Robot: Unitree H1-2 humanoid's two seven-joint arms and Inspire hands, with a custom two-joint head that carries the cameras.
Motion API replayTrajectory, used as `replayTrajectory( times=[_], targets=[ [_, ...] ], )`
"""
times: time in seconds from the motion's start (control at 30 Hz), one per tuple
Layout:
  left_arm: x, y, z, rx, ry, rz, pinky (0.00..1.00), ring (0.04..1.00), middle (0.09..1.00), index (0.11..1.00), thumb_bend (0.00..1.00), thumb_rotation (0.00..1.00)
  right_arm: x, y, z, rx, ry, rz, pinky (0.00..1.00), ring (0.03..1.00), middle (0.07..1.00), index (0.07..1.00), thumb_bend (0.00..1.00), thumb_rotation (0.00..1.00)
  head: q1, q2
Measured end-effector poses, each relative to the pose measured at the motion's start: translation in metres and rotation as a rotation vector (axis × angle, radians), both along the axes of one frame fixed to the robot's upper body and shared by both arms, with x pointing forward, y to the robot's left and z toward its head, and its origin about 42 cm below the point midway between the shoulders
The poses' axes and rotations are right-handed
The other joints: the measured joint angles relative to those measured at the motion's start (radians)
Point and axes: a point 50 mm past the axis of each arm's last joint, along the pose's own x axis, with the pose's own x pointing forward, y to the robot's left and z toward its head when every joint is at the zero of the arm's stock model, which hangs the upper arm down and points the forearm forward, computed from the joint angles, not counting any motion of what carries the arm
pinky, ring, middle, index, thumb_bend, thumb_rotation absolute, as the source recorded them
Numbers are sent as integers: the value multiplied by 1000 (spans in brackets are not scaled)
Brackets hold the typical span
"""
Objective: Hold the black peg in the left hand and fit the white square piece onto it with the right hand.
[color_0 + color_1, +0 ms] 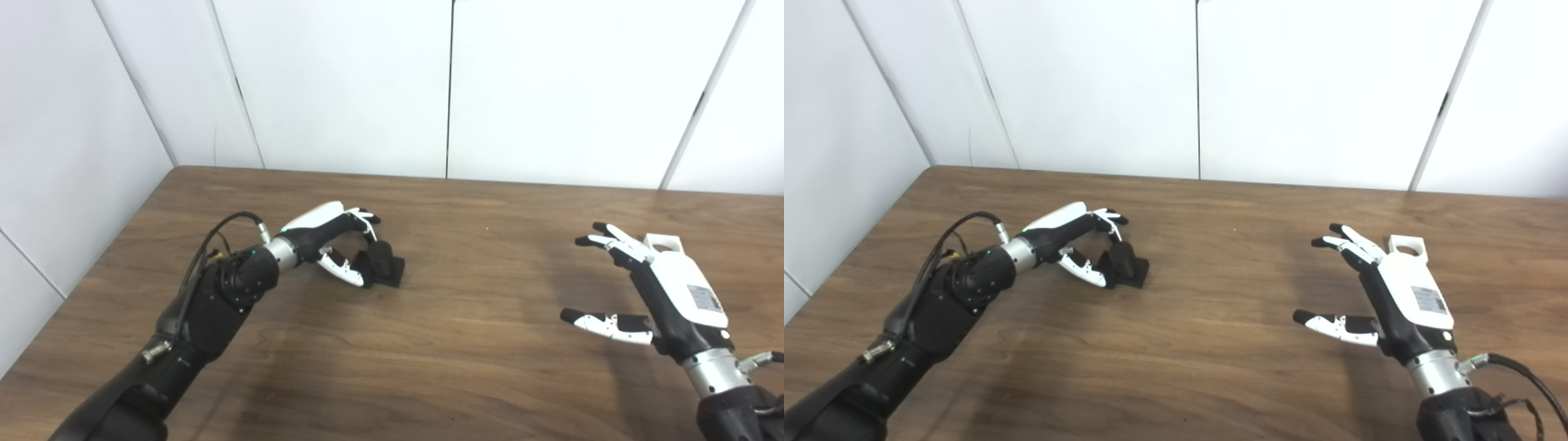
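Grasp stage: left hand (pixel 334 242) apparently closing around black plastic peg (pixel 383 262), nearly twelve o'clock; spread, empty right hand (pixel 1387 294) must next take white square piece (pixel 1407 248).

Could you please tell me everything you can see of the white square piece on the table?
The white square piece is a small, matte, plastic-looking block with a round hole through its top face. It lies flat on the wooden table at the right, partly hidden behind the right robot hand. That hand is open with fingers spread, in front of the piece and not gripping it; whether it touches it cannot be told. Only the top and part of one side show.
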Motion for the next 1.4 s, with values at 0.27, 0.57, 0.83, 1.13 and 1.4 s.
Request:
replayTrajectory(
  times=[0.27,0.57,0.83,1.13,1.4],
  targets=[
    [-1,-23,-2,-14,-11,-65,1000,1000,954,488,515,91,0,0,0,-6,-1,-5,713,880,913,797,628,430,-15,3],
    [-3,-44,-5,-38,3,-123,1000,1000,948,489,515,91,-1,-1,0,-5,0,-8,707,876,910,796,628,423,-32,9],
    [-7,-61,-7,-51,1,-186,1000,1000,948,490,515,91,-1,0,0,1,-3,-9,707,882,917,801,623,437,-64,15],
    [-10,-71,-9,-50,-3,-235,1000,1000,943,488,516,88,-1,2,2,-8,-12,-13,709,884,918,802,636,450,-205,32],
    [-12,-70,-11,-57,-15,-272,1000,1000,944,489,518,84,-1,-4,10,-44,-37,-73,756,895,925,812,653,504,-480,-11]
  ],
)
